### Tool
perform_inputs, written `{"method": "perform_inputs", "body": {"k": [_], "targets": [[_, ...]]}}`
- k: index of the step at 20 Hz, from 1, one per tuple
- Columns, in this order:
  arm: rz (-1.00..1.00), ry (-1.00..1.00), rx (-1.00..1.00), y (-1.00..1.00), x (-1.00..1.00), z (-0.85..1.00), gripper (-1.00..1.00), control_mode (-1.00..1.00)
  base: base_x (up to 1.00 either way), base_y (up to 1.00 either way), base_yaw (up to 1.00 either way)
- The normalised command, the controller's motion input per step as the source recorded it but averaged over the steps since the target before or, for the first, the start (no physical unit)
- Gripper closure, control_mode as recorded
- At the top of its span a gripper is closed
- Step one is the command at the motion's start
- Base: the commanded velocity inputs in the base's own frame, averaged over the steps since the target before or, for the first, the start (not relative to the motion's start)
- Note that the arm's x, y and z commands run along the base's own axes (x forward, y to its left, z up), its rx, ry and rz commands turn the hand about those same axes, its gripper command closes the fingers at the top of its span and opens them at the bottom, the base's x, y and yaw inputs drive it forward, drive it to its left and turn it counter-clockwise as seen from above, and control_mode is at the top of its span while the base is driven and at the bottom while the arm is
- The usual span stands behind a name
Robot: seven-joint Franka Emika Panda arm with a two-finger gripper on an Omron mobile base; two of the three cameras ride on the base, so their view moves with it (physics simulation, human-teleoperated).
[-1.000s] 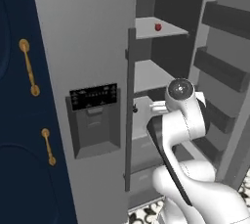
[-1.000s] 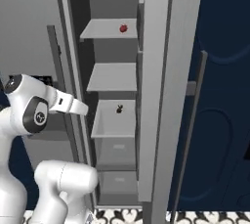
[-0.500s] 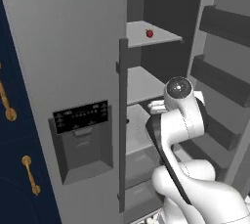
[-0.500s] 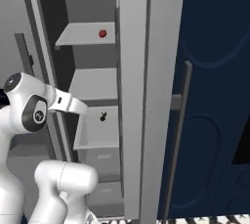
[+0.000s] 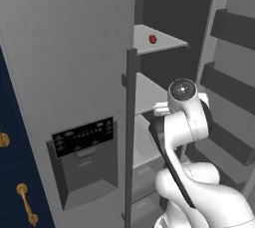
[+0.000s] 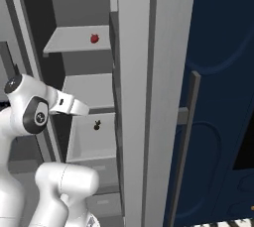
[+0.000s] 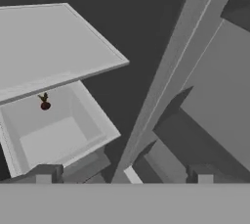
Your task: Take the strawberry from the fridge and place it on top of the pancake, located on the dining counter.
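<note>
The strawberry [image 5: 153,39] [image 6: 94,38], a tiny dark-red berry, lies on the upper shelf inside the open fridge [image 5: 74,48] [image 6: 134,97]. My arm is bent in front of the open compartment, with the hand at about the height of the middle shelf, well below the berry. In the hand view my gripper [image 7: 123,178] is open, fingertips [image 7: 44,173] wide apart with nothing between them, facing a shelf and a white bin [image 7: 97,120]. The pancake and the dining counter are out of view.
A small dark thing with a stem [image 6: 96,125] [image 7: 44,104] lies in the white bin below the middle shelf. The fridge's right door [image 5: 229,72] stands open with its racks beside my arm. Navy cabinets [image 5: 10,172] [image 6: 218,72] flank the fridge.
The whole picture has shifted as the base drove: the fridge now looks closer and more central. The arm keeps its pose and the gripper stays open.
</note>
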Motion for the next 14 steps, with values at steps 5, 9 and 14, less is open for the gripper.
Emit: {"method": "perform_inputs", "body": {"k": [5, 9, 14], "targets": [[0.02, -0.19, 0.15, 0.0, 0.19, 0.91, -1.0, -1.0, 0.0, 0.0, 0.0], [0.08, -0.17, 0.11, 0.02, 0.41, 1.0, -1.0, -1.0, 0.0, 0.0, 0.0], [0.01, -0.02, 0.04, 0.32, 0.53, 0.9, -1.0, -1.0, 0.0, 0.0, 0.0]]}}
